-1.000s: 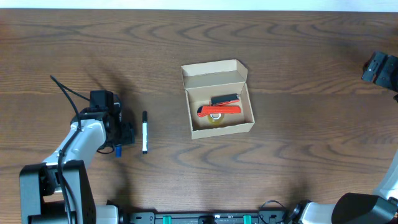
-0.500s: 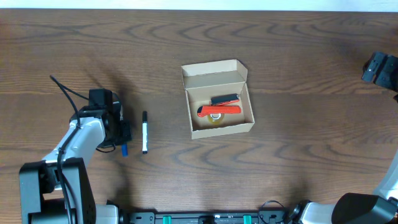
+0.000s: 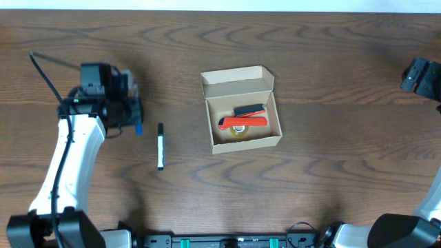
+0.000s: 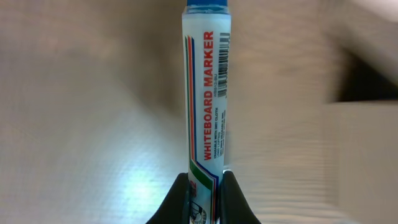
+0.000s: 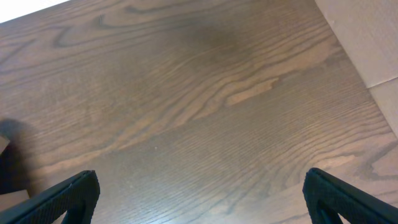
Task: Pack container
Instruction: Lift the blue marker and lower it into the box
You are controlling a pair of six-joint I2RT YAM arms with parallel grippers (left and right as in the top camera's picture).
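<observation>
The container (image 3: 241, 141), a tan cardboard box with its flap lid standing open, sits mid-table. Inside lie an orange tool (image 3: 242, 122), a black-and-red block (image 3: 249, 109) and a yellowish tape roll (image 3: 238, 131). Far left of it, my left gripper (image 3: 132, 116) is shut on a white whiteboard marker (image 4: 207, 93) with a blue cap (image 3: 138, 128); the marker's lower end is pinched between the black fingers (image 4: 177, 202) and it is off the table. A black marker (image 3: 160, 146) lies on the table between that gripper and the box. My right gripper (image 3: 420, 74) stands open and holds nothing, at the far right edge.
The wooden table (image 3: 331, 165) is dark brown. In the right wrist view its edge runs along the upper left, with white beyond. A black cable (image 3: 48, 60) loops from the left arm.
My left gripper closed on the blue-capped marker, lifted it off the table and moved toward the far side. The black marker, the box and the right arm stayed put.
</observation>
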